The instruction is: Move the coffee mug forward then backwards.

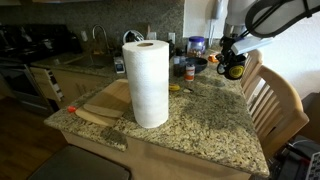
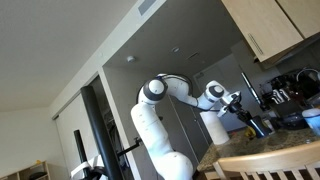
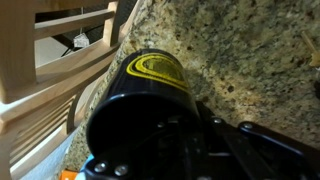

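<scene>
My gripper (image 1: pixel 233 65) looks clamped on the coffee mug (image 3: pixel 150 90), though I can't see the fingers. Its yellow emblem (image 3: pixel 155 68) faces my wrist camera, near the granite counter (image 3: pixel 240 50) edge.

Below the claw (image 1: pixel 232 66), bare counter (image 1: pixel 210 125) lies open; the paper-towel roll (image 1: pixel 150 83) blocks the centre, and a wooden chair (image 1: pixel 275 100) seemingly crowds the right edge.

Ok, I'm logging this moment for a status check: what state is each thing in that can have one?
coffee mug: gripped by the tool, near the counter edge; lifted or resting, cannot tell.
tool: shut on the coffee mug.
paper-towel roll: standing upright on the counter.
jar: upright, blue lid on.
cutting board: lying flat on the counter.
</scene>
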Motion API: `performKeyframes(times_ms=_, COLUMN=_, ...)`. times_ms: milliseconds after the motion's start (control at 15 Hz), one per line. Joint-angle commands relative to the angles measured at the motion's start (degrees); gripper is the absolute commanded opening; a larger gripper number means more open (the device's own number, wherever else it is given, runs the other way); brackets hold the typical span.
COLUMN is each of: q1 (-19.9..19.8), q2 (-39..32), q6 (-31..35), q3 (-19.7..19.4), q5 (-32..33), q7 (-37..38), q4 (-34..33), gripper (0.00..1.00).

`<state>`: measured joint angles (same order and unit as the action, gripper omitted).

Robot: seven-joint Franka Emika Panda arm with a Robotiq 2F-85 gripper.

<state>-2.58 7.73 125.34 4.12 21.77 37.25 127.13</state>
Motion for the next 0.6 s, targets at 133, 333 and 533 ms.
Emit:
performKeyframes(times_ms=133, q1=3.9, q2=2.1, q6=-2.1, q3=3.2, q5=6.3, q7=-5.4, q4=-0.8, gripper=0.02)
performKeyframes(times_ms=333, q1=5.0, q2=3.8, q6=0.8, q3=0.8, q5=-7.7, q7=-11.8, q4=-0.3, gripper=0.02)
performKeyframes(times_ms=533, q1=4.7, q2=5.4, q6=0.6, q3=-2.0, q5=-21.5, q7=-21.1, q4=0.2, gripper=0.02)
